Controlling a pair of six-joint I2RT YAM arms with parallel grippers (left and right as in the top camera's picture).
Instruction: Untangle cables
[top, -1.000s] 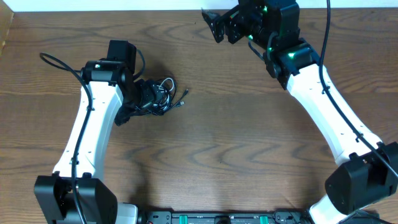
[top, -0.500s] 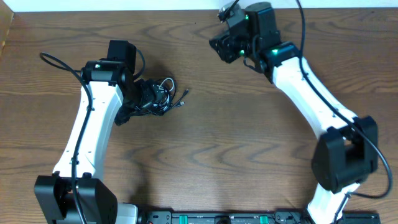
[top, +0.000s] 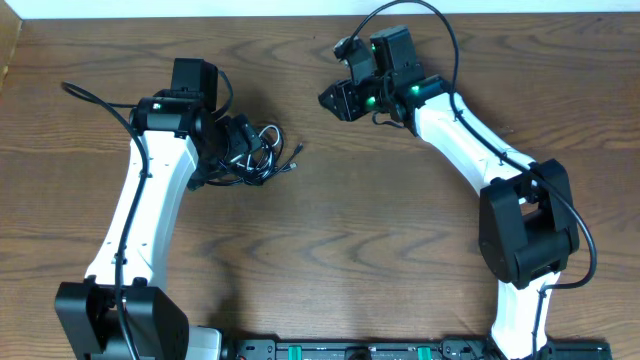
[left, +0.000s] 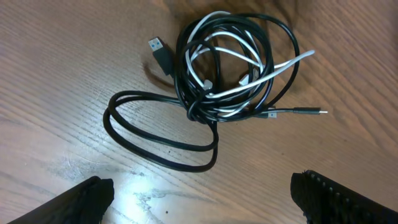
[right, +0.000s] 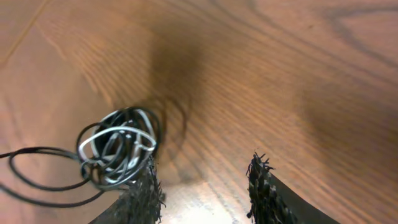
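Left jaws wide, cables (left: 194, 107) ahead

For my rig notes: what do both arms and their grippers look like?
The left arm and right arm have white shells with black joints and bases. A thick black wire loops beside each. Green lights glow near the right wrist. The gripper fingers are black and rough-textured.

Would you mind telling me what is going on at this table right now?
Two robot arms are set to untangle a knot of black and white cables lying on the table. The left gripper hovers open right by the bundle, holding nothing. The right gripper is also open and empty, farther off and facing the bundle. The cables are still tangled.
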